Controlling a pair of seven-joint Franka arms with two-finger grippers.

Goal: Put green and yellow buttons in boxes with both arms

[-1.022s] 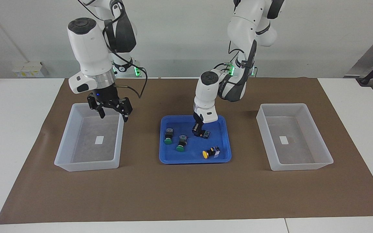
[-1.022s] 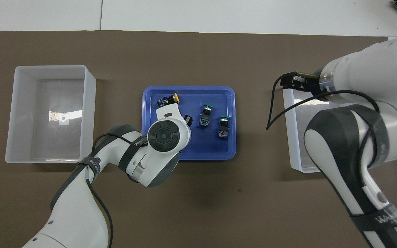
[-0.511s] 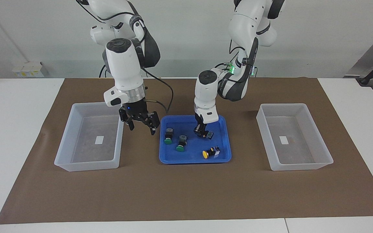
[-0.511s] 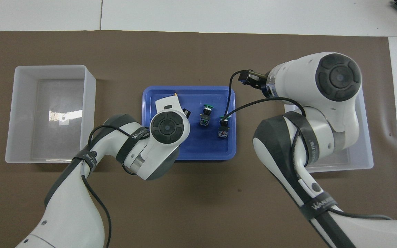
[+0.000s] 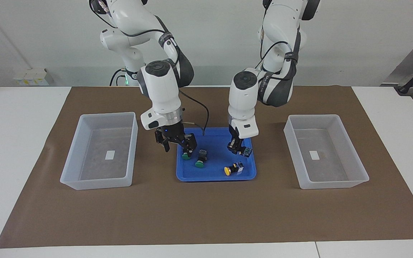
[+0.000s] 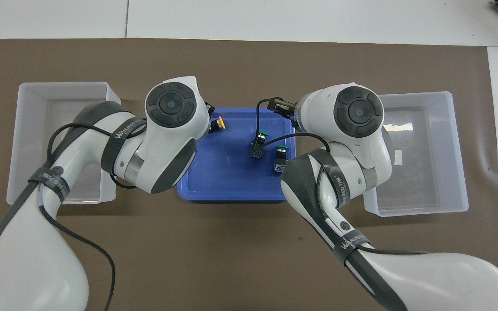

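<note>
In the facing view, my right gripper (image 5: 179,147) is open, high over a green button (image 5: 185,156) in the blue tray (image 5: 213,175). It does not touch the button. A second green button (image 5: 200,164) and a yellow button (image 5: 228,171) lie in the tray. My left gripper (image 5: 240,149) is shut on a black-bodied button (image 5: 246,152), held just above the tray's edge toward the left arm's end; its cap is hidden. In the overhead view, the yellow button (image 6: 219,124) and both green buttons (image 6: 261,134) (image 6: 281,149) show, and the left arm hides most of its gripper.
One whitish box (image 5: 100,115) stands toward the right arm's end of the table, the other (image 5: 335,118) toward the left arm's end. Each holds only a white label. Both show in the overhead view (image 6: 456,151) (image 6: 59,86). A brown mat (image 5: 206,215) covers the table.
My right gripper has swung from over its box to high over the green button in the tray. My left gripper has risen with its button and moved toward the left arm's end of the tray.
</note>
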